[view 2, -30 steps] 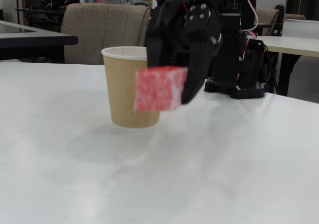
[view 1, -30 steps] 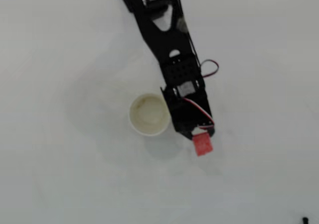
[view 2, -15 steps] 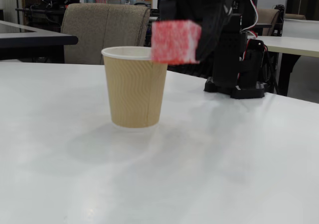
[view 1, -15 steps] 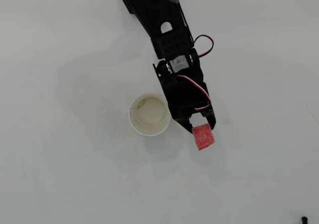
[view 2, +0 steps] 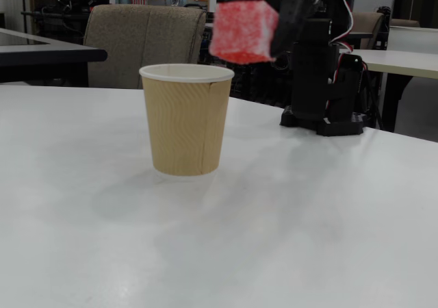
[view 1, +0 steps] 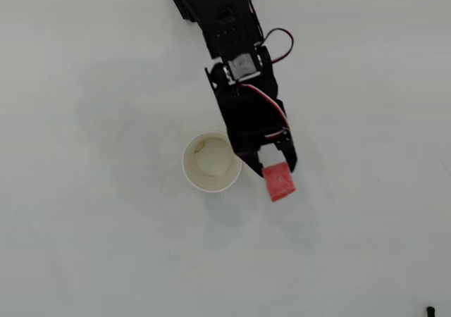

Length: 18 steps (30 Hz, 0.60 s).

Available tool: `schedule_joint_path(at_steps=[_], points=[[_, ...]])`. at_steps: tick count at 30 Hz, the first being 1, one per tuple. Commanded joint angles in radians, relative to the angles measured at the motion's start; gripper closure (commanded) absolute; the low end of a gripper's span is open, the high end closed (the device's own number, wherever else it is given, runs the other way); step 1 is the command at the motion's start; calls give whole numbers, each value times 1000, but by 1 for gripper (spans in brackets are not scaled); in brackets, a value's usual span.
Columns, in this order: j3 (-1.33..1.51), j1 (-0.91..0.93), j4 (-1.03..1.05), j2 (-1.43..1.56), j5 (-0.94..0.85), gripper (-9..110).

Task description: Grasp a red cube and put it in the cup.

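**Cube aloft, not yet over the cup**

Overhead view: arm enters from 12 o'clock. Gripper (view 1: 276, 170) pinches the red cube (view 1: 280, 182) at its upper end; the block sticks out past the fingertips toward 6 o'clock. Cube sits at roughly 3 to 4 o'clock of the cup (view 1: 211, 162), just beside the rim, no overlap with the opening.

Fixed view: red cube (view 2: 243, 22) hangs clear above the cup (view 2: 186, 119) rim height, off to the right, slightly tilted. Table (view 2: 328, 212) bare beneath it.

Step in hand, as I judge it: carry to above the mouth. Height looks enough to clear the rim, so the move wanted is sideways toward 9 o'clock in the overhead view, keeping level. Centre the cube over the cream inside before letting go; the cup is light and a finger brushing the rim could tip it. Hold the pinch firm, since the grip is shallow.
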Motion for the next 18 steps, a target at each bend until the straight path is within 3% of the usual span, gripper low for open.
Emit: schedule_joint_path(at_steps=[1,18], points=[[29,23,2,132,3,93],[74,169,17,202,0,93]])
